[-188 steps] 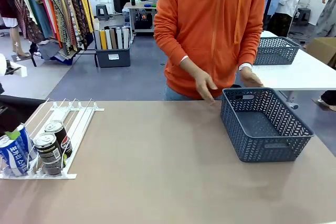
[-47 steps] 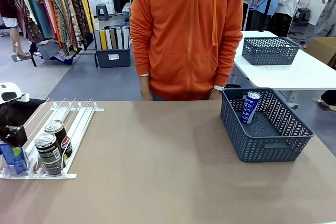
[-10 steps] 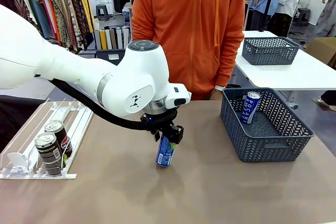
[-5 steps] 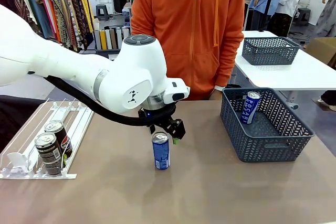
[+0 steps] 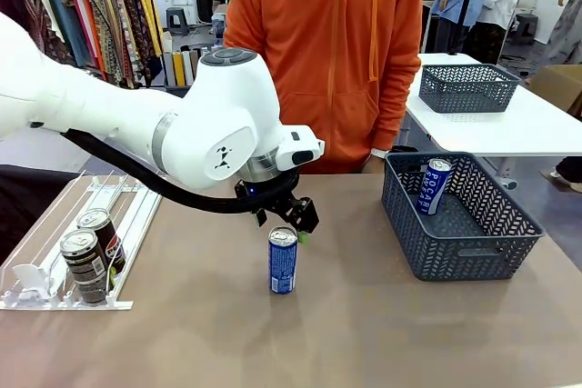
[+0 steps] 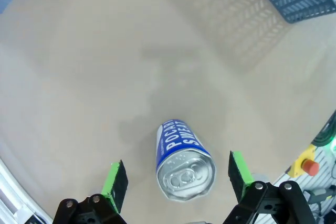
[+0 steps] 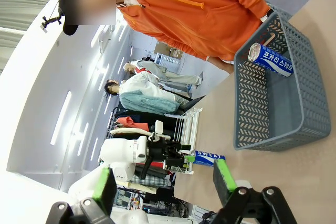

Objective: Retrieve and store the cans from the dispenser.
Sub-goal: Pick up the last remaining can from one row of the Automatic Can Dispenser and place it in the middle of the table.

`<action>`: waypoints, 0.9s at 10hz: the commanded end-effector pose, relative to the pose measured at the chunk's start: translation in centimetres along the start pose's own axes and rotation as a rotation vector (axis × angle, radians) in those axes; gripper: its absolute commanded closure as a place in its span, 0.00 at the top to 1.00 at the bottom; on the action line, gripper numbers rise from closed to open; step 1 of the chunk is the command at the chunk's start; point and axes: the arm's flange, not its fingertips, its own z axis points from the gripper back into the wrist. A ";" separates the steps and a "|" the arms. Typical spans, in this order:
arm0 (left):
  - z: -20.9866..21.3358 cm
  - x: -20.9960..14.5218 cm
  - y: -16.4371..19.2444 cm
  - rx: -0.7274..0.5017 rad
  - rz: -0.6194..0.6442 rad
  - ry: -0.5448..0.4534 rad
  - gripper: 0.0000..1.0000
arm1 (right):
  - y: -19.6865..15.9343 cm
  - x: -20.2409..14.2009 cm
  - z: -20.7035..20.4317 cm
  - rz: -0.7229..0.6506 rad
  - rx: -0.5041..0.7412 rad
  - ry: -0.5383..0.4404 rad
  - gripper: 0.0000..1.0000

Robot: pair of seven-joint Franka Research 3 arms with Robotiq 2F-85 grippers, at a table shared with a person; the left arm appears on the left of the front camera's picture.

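Can (image 5: 283, 262), blue-and-white: upright on your table (image 5: 382, 333), directly beneath your left end effector (image 5: 289, 224); jaws wide, holding nothing.

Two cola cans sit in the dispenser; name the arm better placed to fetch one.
Left, probably: the dispenser lies on the table's left side, and the left gripper, open above the standing blue can, is nearer it. The right gripper looks on from beyond the basket.
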 end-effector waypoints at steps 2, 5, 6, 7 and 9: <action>11.3 -4.5 4.1 -0.148 -0.014 -0.080 1.00 | 0.2 0.2 -0.1 0.016 0.026 -0.018 1.00; 21.9 -13.3 14.7 -0.362 0.088 -0.239 1.00 | 0.2 0.2 -0.1 0.016 0.026 -0.018 1.00; 23.3 -17.1 19.5 -0.444 0.191 -0.295 1.00 | 0.2 0.2 -0.1 0.016 0.026 -0.018 1.00; 24.0 -20.4 23.3 -0.581 0.222 -0.346 1.00 | 0.2 0.2 -0.1 0.016 0.026 -0.018 1.00; 23.0 -28.7 30.8 -0.686 0.472 -0.493 1.00 | 0.2 0.2 -0.1 0.016 0.026 -0.018 1.00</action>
